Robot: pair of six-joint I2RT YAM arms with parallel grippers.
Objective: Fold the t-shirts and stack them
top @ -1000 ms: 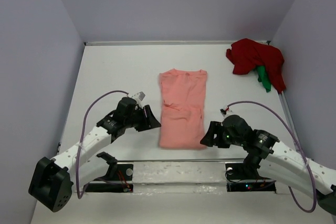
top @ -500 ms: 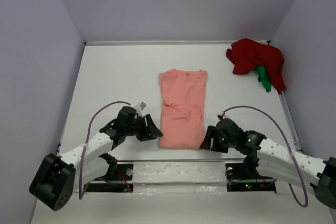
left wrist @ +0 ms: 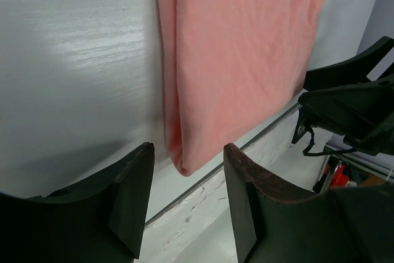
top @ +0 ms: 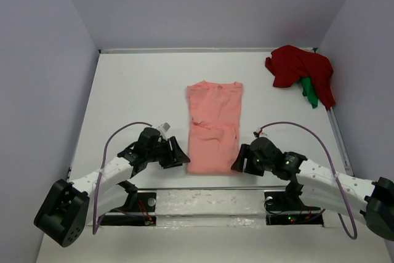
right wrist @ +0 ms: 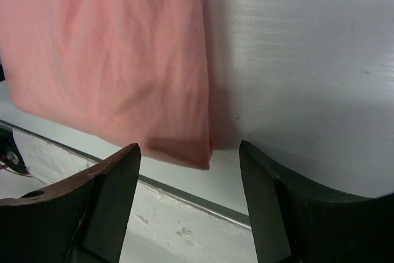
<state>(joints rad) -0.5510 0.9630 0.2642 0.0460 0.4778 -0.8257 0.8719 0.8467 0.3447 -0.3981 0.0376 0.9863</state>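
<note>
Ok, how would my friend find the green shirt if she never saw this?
Look at the far right corner of the white table, where a dark red shirt lies in a crumpled heap. The green shirt pokes out at its near side. It is the only bright green thing, a small strip, unlike the flat pink shirt in the middle.

Your right pincer (right wrist: 188,152) stands with its jaws wide apart, gripping nothing. The corner of the folded salmon-pink t-shirt (right wrist: 111,60) lies just ahead of the gap between its dark fingers (right wrist: 104,207). The cloth spreads away beyond one finger, and the bare white table (right wrist: 308,60) lies beyond the other. The table's edge strip (right wrist: 184,217) runs under the gap.
</note>
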